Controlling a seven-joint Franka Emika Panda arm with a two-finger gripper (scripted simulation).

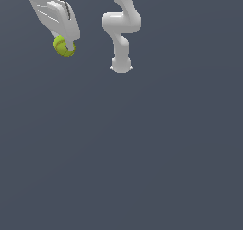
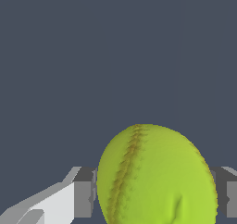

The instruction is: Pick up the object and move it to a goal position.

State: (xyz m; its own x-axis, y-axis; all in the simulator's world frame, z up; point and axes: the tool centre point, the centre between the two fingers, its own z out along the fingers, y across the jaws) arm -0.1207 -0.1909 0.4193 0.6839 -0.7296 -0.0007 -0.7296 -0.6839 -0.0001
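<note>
**Ball Caught Between the Jaws, Up in the Corner of the Scene**

We are looking at the exterior view, and the gripper (image 1: 66, 47) is sitting high toward the exterior view's left, its white body slanting down from the upper edge of the picture. Right at its tip we are seeing the ball (image 1: 63, 46), yellow-green and round, much smaller than the white housing above it. One white finger is overlapping the ball's side that faces the exterior view's right.

Further toward the exterior view's right, the arm (image 1: 121, 27) is showing as a white, curving column of joints ending in a broad foot on the flat grey-blue surface (image 1: 142, 153), well apart from the ball.

Switching to the wrist view, we are getting the ball (image 2: 157, 177) very large, filling the space between the two fingers. A darker, brownish seam is running down its face, and a small dent is showing lower on it. A grey pad (image 2: 85, 190) is pressing against one flank, and the other finger is touching the opposite flank, so the jaws are pinching the ball between them. Behind it we are seeing only the same plain grey-blue surface (image 2: 115, 56); whether the ball is lifted off that surface, we cannot tell.
</note>
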